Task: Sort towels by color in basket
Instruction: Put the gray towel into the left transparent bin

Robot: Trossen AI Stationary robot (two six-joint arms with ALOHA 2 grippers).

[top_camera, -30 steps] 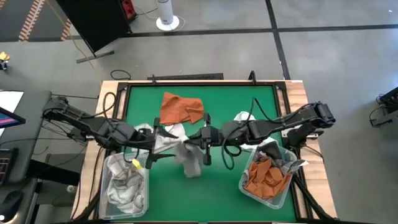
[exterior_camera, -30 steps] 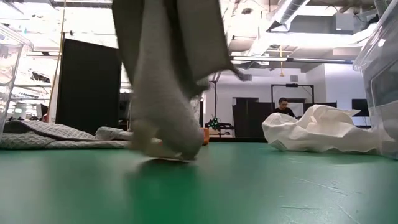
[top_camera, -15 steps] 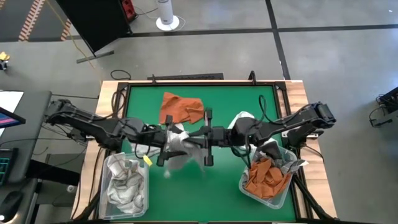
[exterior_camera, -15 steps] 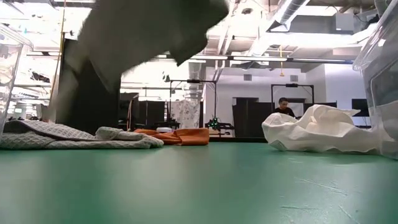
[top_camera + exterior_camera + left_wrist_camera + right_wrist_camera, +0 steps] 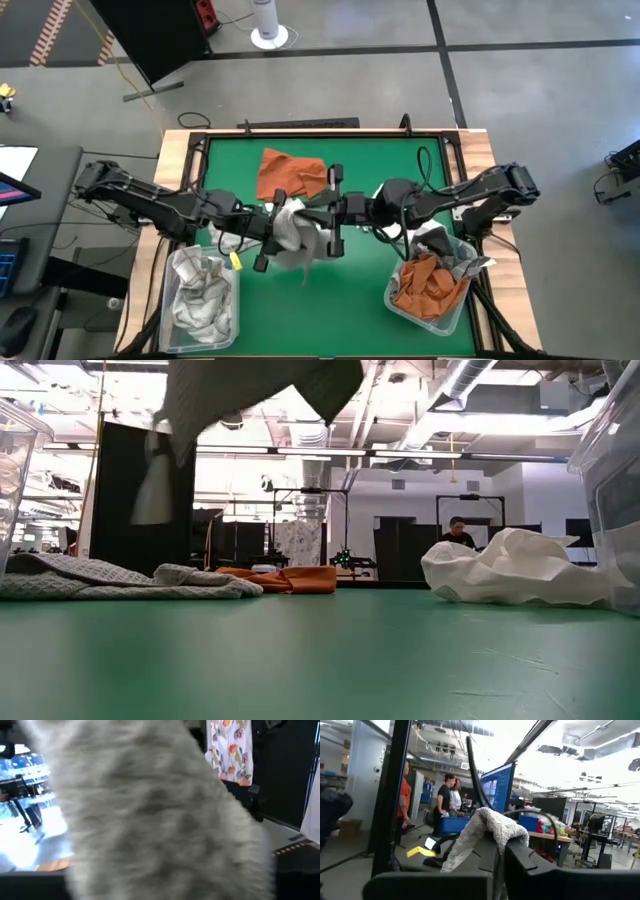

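While both bins at frame bottom hold sorted cloth, a grey towel (image 5: 290, 235) hangs mid-frame, right gripper (image 5: 335, 213) clamped on it. Left gripper (image 5: 262, 238) fingers: cannot tell. Rust-orange towel (image 5: 290, 173) and crumpled white towel (image 5: 510, 568) remain unsorted.

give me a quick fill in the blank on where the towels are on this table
The grey towel hangs between the two grippers, ____ the green mat.
The orange towel on the mat lies toward the table's ____ edge.
The bin on the right arm's side holds mostly ____ towels.
The crumpled towel beside that bin is ____.

Missing words: above; far; orange; white
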